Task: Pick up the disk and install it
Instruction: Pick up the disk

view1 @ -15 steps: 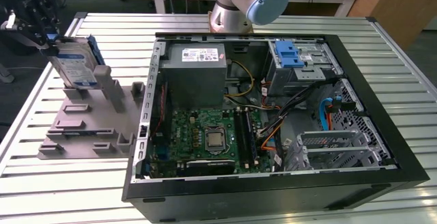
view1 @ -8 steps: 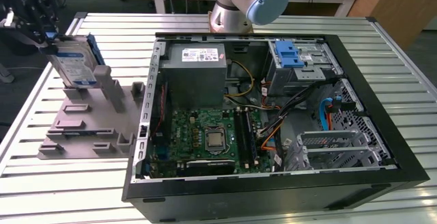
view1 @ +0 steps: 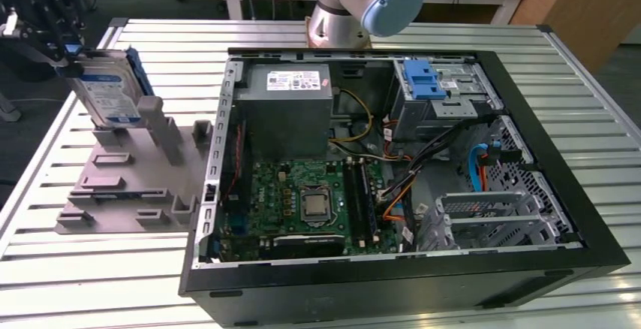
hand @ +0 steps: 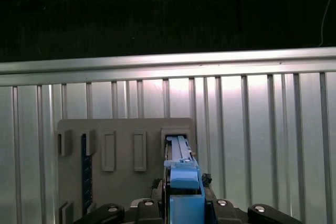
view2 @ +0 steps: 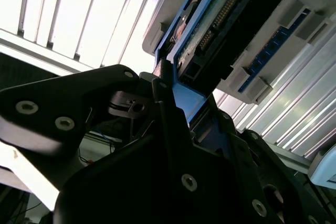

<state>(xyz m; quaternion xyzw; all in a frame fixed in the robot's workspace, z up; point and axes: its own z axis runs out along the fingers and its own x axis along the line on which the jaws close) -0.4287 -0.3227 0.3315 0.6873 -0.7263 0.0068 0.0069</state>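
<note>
Slatted counter point(view1: 60, 269); pincer point(view1: 70, 64) clamped on disk point(view1: 108, 96), gray stand point(view1: 120, 186) just below. Pickup underway; computer case point(view1: 401, 280) well apart, install pending.

We see the disk point(view1: 105, 92) as bare silver metal under a smooth white-and-blue paper label, framed by a glossy blue plastic carrier point(hand: 181, 177). In the second wrist view its underside shows a green circuit board point(view2: 223, 3). The gripper point(view1: 60, 43) looks matt black, with bright metal screw heads in the second wrist view. On the left, the holder point(view1: 130, 186) is matt gray plastic, faintly rough. The table point(view1: 90, 276) is ribbed pale metal with a soft sheen. The computer case point(view1: 401, 288) is matt black painted metal, and its power supply point(view1: 290, 115) is dull gray sheet metal. At the far side, the robot arm point(view1: 341, 6) is smooth silver metal with a pale blue plastic cap.
</note>
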